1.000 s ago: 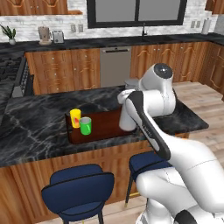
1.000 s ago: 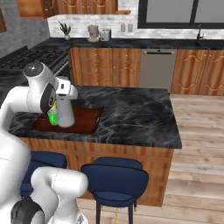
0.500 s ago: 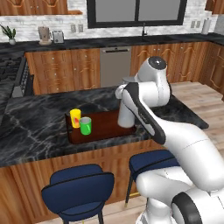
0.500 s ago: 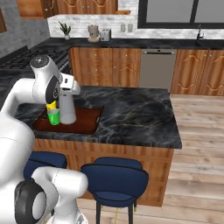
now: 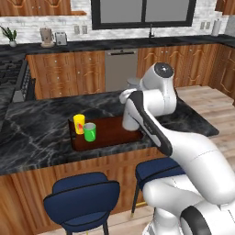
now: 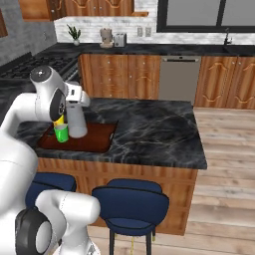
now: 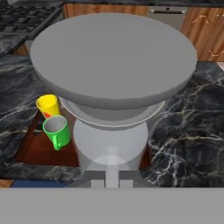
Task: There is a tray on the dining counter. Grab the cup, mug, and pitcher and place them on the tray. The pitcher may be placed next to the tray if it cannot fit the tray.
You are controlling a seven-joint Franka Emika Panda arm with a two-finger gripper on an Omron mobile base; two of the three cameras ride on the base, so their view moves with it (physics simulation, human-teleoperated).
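Observation:
My gripper (image 6: 75,103) is shut on the handle of the tall pale grey pitcher (image 6: 76,120), which stands upright over the right part of the reddish-brown tray (image 6: 97,137) on the dining counter (image 6: 154,124). Whether its base touches the tray I cannot tell. From the left base view the gripper (image 5: 130,103) holds the pitcher (image 5: 131,120) on the tray (image 5: 110,133). A yellow cup (image 5: 79,123) and a green mug (image 5: 89,132) stand at the tray's left end. In the hand view the pitcher (image 7: 113,57) looms large, with the cup (image 7: 47,105) and mug (image 7: 57,131) to its left.
Two blue stools (image 6: 132,199) (image 5: 82,202) stand against the counter's wooden front. A stove (image 6: 30,64) lies beyond the counter's left end. The back counter carries a plant (image 6: 74,34) and small appliances. Wooden floor opens to the right.
The arm's elbow has risen and drawn back. The pitcher in the gripper has moved farther back over the tray. Cup and mug have not moved.

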